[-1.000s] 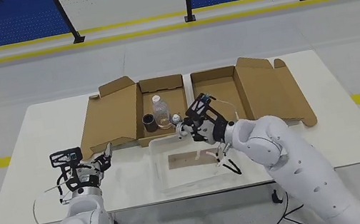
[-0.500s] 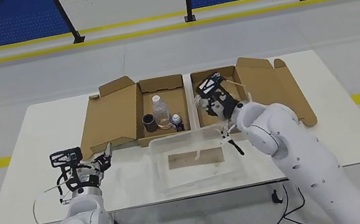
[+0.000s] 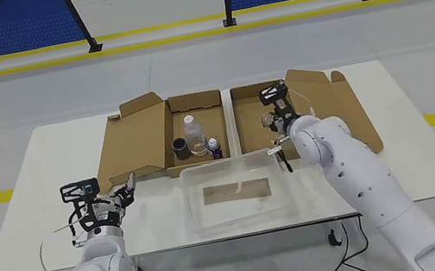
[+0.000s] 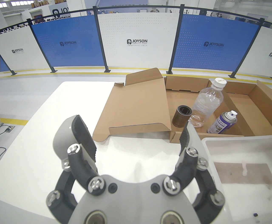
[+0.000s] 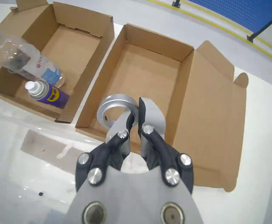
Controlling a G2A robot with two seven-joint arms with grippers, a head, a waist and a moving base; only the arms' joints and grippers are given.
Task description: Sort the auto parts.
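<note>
My right gripper (image 5: 135, 115) is shut on the rim of a silver metal ring (image 5: 115, 107). It holds the ring (image 3: 268, 119) above the near end of the right cardboard box (image 5: 146, 70), which has nothing in it. The left cardboard box (image 4: 180, 99) holds a black cylinder (image 4: 181, 116), a clear bottle (image 4: 207, 104) and a purple spray can (image 4: 223, 123). My left gripper (image 4: 131, 123) stands open and holds nothing. It sits well up over the table near the front left (image 3: 126, 189), short of the left box's flap.
A clear plastic bin (image 3: 232, 168) stands on the white table (image 3: 51, 182) in front of the two boxes, with a brown patch on its floor. Both boxes have their lids (image 3: 326, 107) folded out flat to the sides.
My right arm has carried the ring from beside the left box and the bin's back edge rightward to over the right box. The left arm has stayed still.
</note>
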